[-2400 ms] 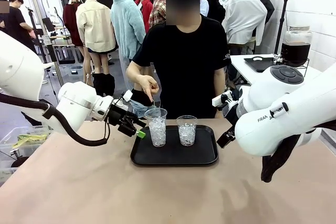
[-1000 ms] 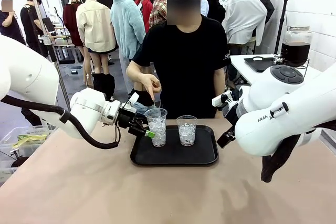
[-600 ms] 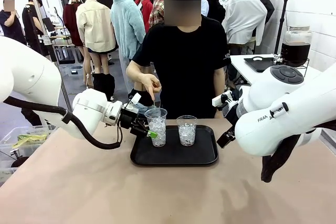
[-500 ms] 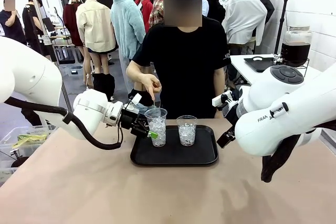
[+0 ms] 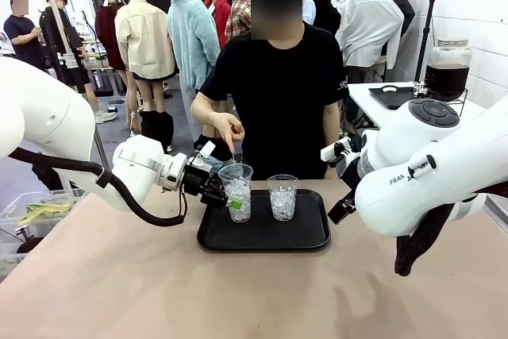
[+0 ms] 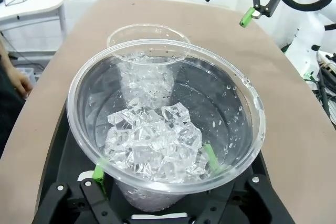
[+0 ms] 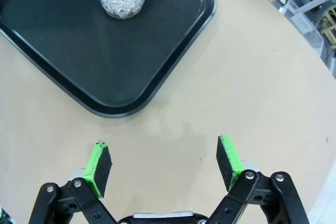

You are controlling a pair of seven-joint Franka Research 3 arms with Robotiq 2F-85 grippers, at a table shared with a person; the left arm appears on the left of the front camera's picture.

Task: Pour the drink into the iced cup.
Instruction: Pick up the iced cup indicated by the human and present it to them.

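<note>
Two iced cups (image 5: 282, 196) on one tray (image 5: 262, 237) — my left hand (image 5: 228, 194) grips the 9 o'clock cup (image 6: 163, 140); my right hand (image 7: 164, 156) gapes open.

Clear iced cup (image 5: 236, 192) stands at the left of the black tray (image 5: 262, 237).

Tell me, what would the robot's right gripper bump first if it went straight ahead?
Probably the bare table: the open right gripper points down at it, beside the black tray. Depth is hard to judge.
</note>
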